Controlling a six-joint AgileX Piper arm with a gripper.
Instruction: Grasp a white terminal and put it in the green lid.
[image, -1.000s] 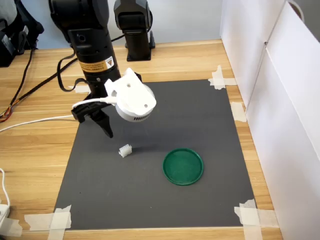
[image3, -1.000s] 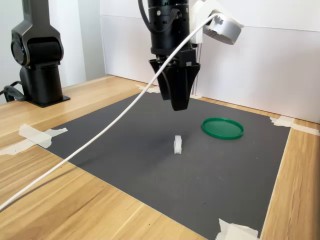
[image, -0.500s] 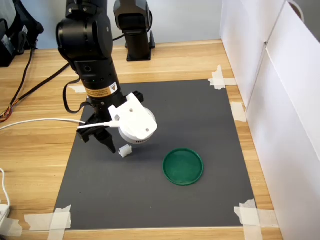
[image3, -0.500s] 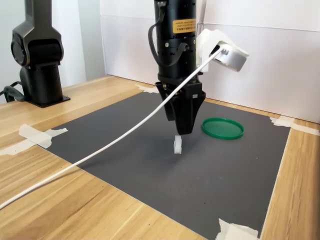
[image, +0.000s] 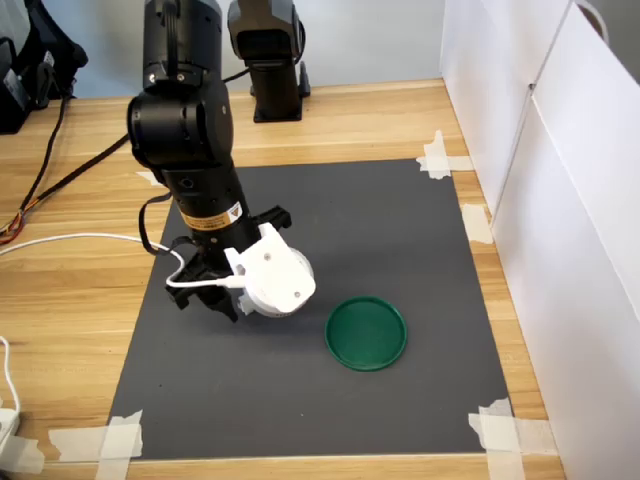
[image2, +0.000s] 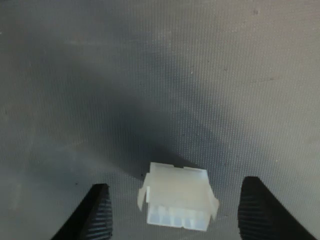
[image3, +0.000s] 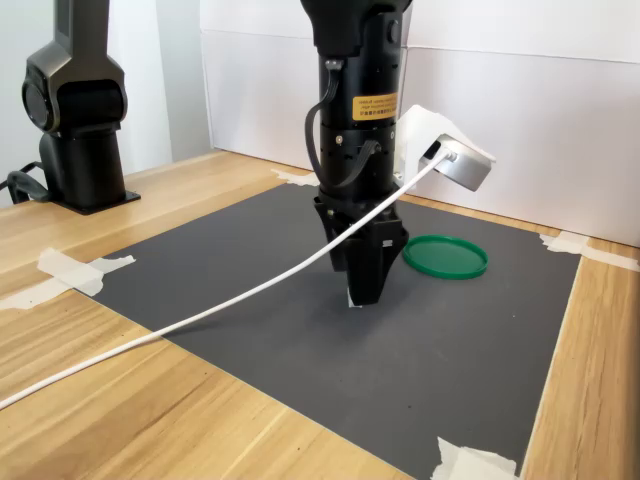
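Down comes my gripper (image2: 174, 212): a second ago it hung high above the mat, half a second ago its tips were just above the terminal, and now it sits low on the mat (image: 400, 230) with the terminal (image2: 177, 196) between its two fingers (image2: 100, 212).

The wrist view shows this best. The small white block lies flat on the dark mat, a gap of mat showing on each side between it and the black ribbed fingers. The jaws stand apart, not yet closed on anything; nothing is held.

In the first exterior view the arm and its white wrist camera (image: 275, 283) hide most of the terminal. In the second exterior view only a sliver of white (image3: 351, 299) shows at the base of the gripper tips, touching the mat.

The green lid (image: 366, 332) lies flat on the mat, near the gripper but apart from it, on the first exterior view's right. It holds nothing. It has not moved across the frames, and the terminal also sits where it did.

My judgement: the approach is finished and the gripper is lined up for the pinch. Closing the fingers is the next step, then a lift and a short carry to the lid. The block is tiny and light, so an off-centre squeeze could flick it aside.
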